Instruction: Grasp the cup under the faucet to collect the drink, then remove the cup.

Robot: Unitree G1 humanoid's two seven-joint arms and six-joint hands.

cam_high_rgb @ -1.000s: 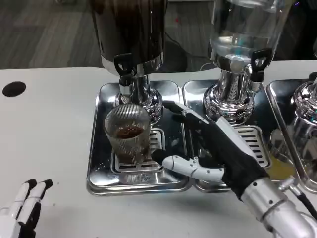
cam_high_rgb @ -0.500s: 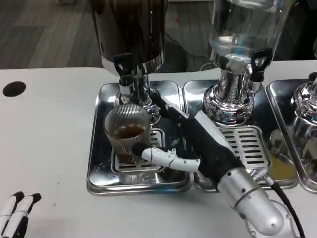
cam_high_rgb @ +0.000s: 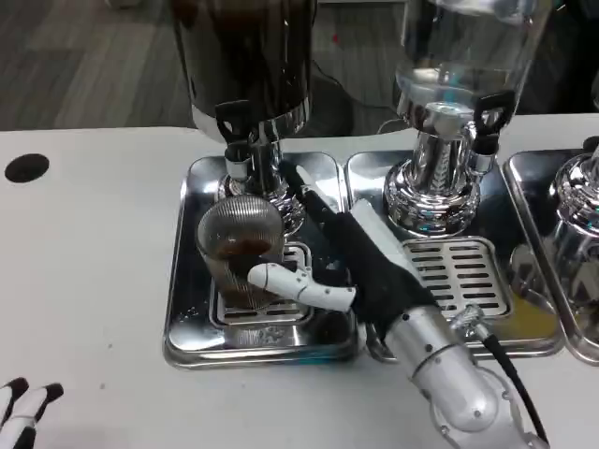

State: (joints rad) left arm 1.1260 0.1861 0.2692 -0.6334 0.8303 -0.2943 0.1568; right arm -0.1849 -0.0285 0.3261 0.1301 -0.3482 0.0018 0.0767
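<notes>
The ribbed cup (cam_high_rgb: pixel 241 251), part-filled with dark drink, stands on the drip tray (cam_high_rgb: pixel 187 309) under the faucet (cam_high_rgb: pixel 239 140). Right hand (cam_high_rgb: pixel 351 262) is open at its side. Left hand (cam_high_rgb: pixel 23 407) at the frame's bottom corner: state undeterminable. No legible writing.

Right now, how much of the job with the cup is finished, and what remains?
Done: the cup holds some dark drink and stands on the tray below the faucet. In hand: the right hand is at the cup, one finger across its front; a full grip is not clear. Left: lifting the cup away. The left hand waits at the table edge.
</notes>
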